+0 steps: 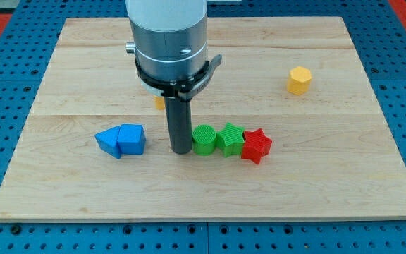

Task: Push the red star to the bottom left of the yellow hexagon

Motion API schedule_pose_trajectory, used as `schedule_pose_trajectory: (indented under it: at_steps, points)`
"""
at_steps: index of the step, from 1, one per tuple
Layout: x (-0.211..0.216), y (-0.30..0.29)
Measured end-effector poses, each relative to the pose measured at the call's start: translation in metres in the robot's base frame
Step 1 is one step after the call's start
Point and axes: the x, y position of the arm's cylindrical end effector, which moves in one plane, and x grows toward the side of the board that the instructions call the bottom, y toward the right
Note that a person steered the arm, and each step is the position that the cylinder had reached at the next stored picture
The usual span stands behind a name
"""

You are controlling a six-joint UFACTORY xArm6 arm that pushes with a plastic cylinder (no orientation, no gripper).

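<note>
Our bare rod ends in my tip [182, 149], with no jaws to spread or pinch, and the red star [256, 146], light, rigid and likely to slide freely, sits to its view's right beyond two green blocks, so we judge its lower-left points the place to press.

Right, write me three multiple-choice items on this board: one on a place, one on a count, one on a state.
1. Where is my tip?
A. just left of the green cylinder
B. beside the yellow hexagon
C. at the view's bottom edge

2. How many green blocks show?
A. one
B. two
C. three

3. The red star is:
A. alone
B. stacked
C. touching the green star

Answers: 1 A, the rod ends beside the cylinder. 2 B, a cylinder and a star. 3 C, no gap shows between them.
</note>
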Motion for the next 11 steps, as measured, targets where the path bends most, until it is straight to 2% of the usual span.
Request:
schedule_pose_trajectory:
  at_steps: [1, 2, 3, 6, 11]
  points:
    - [0.05, 0.011]
    - [0.045, 0.042]
    - [0.023, 0.048]
    - [0.034, 0.094]
    - [-0.034, 0.12]
